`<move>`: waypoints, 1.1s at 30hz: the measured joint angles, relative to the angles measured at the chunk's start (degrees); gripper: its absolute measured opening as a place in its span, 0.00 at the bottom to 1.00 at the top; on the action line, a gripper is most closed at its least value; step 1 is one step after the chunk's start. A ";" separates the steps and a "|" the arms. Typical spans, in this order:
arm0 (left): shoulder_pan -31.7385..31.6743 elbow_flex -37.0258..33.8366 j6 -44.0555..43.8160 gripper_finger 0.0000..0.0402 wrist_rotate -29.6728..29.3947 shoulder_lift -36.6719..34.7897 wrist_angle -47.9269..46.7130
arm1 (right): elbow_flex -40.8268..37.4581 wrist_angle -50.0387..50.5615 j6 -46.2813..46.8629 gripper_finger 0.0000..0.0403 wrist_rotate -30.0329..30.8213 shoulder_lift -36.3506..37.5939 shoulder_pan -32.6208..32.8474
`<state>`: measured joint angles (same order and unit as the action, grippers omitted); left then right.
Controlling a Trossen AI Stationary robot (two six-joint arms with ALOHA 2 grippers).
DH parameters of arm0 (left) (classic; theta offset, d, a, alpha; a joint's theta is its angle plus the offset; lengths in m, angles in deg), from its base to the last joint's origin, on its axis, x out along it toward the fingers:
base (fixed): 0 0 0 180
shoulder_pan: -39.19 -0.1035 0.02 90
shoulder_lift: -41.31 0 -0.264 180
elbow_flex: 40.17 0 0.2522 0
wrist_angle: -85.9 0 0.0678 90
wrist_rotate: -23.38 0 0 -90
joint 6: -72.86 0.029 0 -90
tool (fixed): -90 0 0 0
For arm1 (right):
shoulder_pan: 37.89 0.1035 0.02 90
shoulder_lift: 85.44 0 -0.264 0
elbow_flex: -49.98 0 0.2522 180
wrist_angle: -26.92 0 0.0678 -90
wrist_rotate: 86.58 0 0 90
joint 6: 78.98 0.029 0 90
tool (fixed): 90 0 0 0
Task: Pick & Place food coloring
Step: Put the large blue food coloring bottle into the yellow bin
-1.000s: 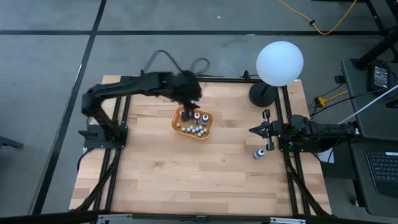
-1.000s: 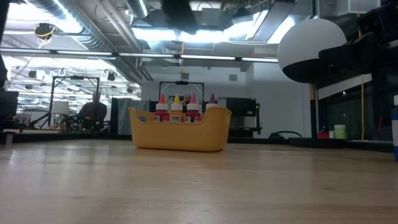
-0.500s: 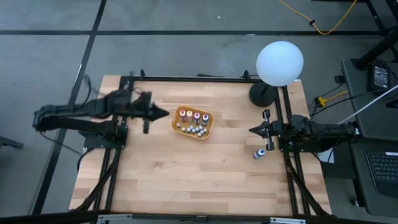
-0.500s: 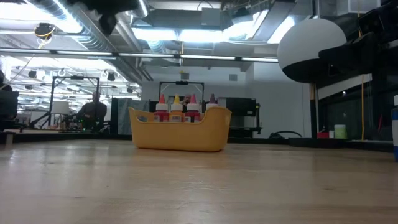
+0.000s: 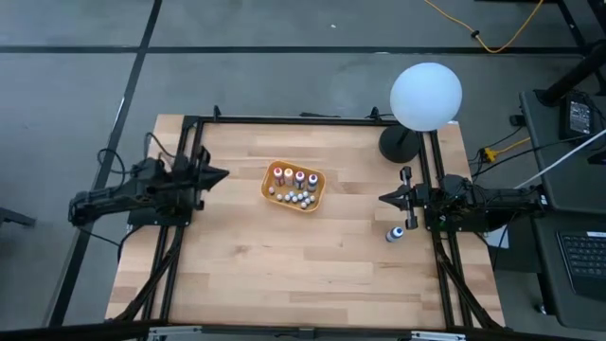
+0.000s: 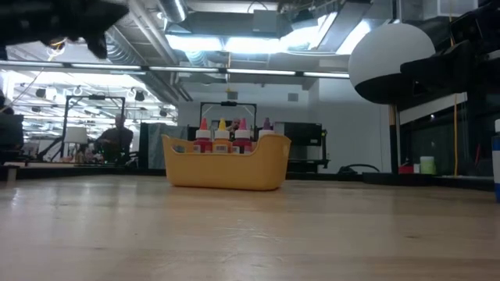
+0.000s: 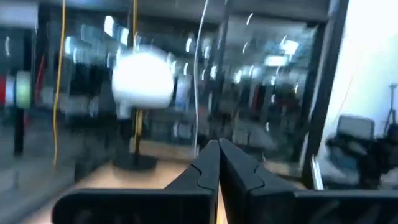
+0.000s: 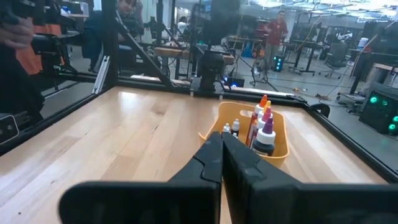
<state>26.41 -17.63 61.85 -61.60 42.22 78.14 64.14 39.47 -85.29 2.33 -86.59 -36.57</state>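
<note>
The food coloring bottles [image 5: 292,176] stand upright in an orange tray [image 5: 316,197] at the middle of the table; their coloured tops [image 6: 223,125] show above the tray's rim [image 6: 226,148]. One more small bottle [image 5: 395,233] is on the table at the right, just nearer than my right gripper. My left gripper [image 5: 223,174] is shut and roughly level at the table's left edge, pointing toward the tray with nothing in it. My right gripper [image 5: 383,198] is shut and level at the right edge, facing the tray [image 8: 277,146].
A lamp with a white globe [image 5: 426,94] stands on a dark base [image 5: 399,144] at the far right corner. Black frame rails [image 5: 284,119] run along the table's edges. Bare wood [image 5: 284,265] lies between the tray and the near edge.
My left gripper has drawn back from above the tray toward the table's left edge, tipping from pointing down to about level. The tray and its bottles stand as before.
</note>
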 joint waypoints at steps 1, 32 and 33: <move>0.08 -0.13 1.49 0.00 -0.27 1.32 3.32 | -0.01 -0.04 -0.02 0.02 0.00 -0.08 0.00; 4.99 -8.29 5.74 0.01 -3.02 -0.07 -4.68 | -0.02 0.06 0.00 0.02 -0.02 -0.59 -0.02; 4.99 -8.29 5.73 0.00 -3.00 -0.07 -4.67 | 0.00 0.04 0.00 0.02 -0.02 -0.59 -0.01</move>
<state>31.39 -25.92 67.58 -64.60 42.15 73.46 64.14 39.52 -85.29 2.31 -87.18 -36.58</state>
